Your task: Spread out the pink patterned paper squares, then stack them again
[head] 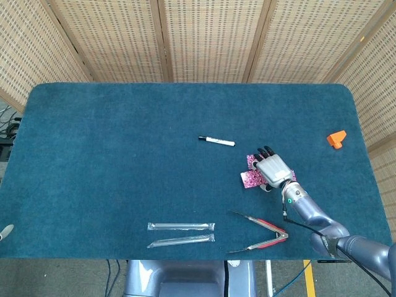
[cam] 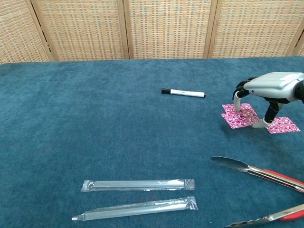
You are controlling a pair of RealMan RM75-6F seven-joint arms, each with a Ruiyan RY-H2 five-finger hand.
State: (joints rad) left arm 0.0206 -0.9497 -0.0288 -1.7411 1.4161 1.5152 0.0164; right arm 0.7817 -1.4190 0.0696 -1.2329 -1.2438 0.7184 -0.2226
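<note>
My right hand (cam: 271,91) (head: 274,168) arches over the pink patterned paper squares at the table's right side, palm down, fingers apart. Its fingers and thumb hold one pink square (cam: 240,117) (head: 250,179) just above the table, partly in front of another one (head: 252,159) behind it. The thumb grips the held square's right edge, between that pair and a third pink square (cam: 284,125) (head: 291,177) to the right. One paper is lifted slightly; the other two lie flat. I see no left hand in either view.
A black-capped white marker (cam: 183,92) (head: 216,142) lies left of the papers. Red-handled metal tongs (cam: 259,173) (head: 263,237) lie nearer me. Two wrapped straws (cam: 137,184) (head: 180,226) sit front left, an orange block (head: 336,138) far right. An unidentifiable pale tip (head: 5,231) shows at the left edge.
</note>
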